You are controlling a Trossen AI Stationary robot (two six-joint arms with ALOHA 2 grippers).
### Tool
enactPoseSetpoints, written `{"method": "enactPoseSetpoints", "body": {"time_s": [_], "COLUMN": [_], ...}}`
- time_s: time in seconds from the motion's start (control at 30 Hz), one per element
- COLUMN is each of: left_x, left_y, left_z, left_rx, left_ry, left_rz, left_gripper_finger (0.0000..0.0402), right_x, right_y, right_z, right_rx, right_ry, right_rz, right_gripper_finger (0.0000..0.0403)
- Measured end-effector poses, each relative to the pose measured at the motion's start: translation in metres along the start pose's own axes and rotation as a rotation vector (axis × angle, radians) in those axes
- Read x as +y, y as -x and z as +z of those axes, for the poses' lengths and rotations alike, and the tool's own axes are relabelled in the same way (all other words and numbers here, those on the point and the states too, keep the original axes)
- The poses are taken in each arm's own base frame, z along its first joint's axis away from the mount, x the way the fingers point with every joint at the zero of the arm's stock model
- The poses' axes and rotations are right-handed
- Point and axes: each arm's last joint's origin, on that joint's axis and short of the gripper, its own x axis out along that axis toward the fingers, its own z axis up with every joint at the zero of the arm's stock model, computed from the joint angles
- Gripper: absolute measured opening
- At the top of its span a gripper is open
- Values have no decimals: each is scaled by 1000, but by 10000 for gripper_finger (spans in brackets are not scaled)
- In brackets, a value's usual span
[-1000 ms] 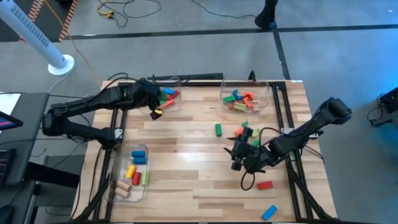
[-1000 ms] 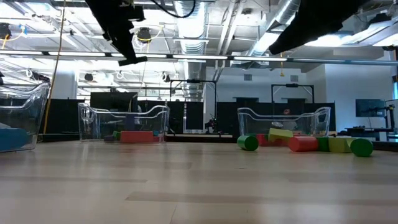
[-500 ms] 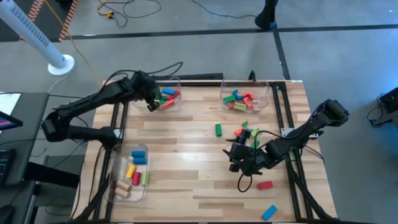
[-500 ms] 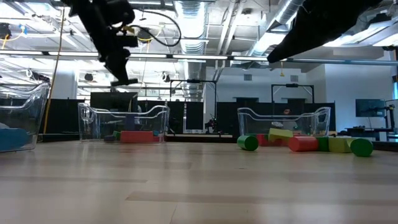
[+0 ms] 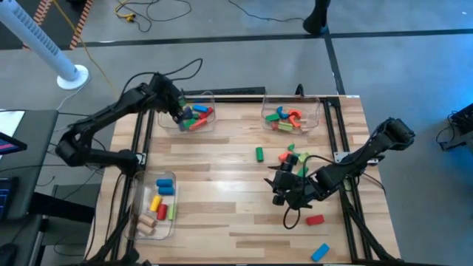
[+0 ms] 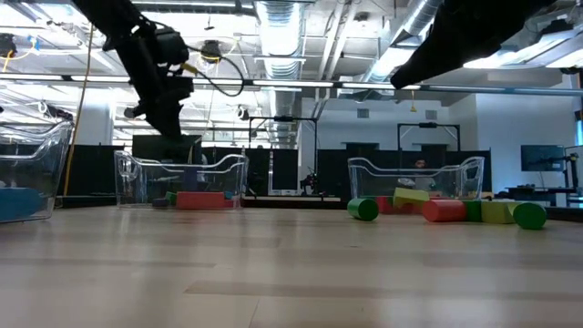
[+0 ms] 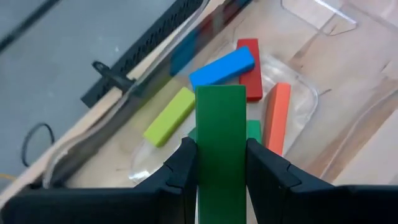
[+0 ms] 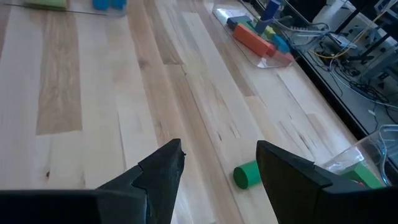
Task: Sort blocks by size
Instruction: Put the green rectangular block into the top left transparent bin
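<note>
Wooden tabletop (image 5: pixel 222 214) carries three clear bins, and at its ten o'clock corner the left gripper (image 7: pixel 219 163), clamped on a long green bar (image 7: pixel 220 143), hangs over the bin (image 7: pixel 292 87) of long bars; I judge it should lower until the bar is inside the walls, level it, then part its fingers so nothing bounces out. That bin shows one blue, one red, one orange and one lime bar, while the right gripper (image 8: pixel 217 165), fingers apart and empty, waits at four o'clock near one green cylinder (image 8: pixel 247 175).
</note>
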Motion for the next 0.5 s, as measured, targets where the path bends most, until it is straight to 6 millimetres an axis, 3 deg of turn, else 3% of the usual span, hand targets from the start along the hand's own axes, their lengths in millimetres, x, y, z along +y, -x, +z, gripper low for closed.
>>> {"method": "enactPoseSetpoints", "body": {"time_s": [0.27, 0.5], "left_x": [4, 5], "left_y": [-22, -30], "left_z": [-2, -3], "left_rx": [78, 104], "left_ry": [34, 45], "left_rz": [-15, -16], "left_gripper_finger": [97, 101], "right_x": [0, 1], "right_y": [0, 1], "right_z": [0, 0], "right_rx": [-2, -3], "right_ry": [-2, 2], "right_rz": [0, 5], "right_gripper_finger": [240, 240]}}
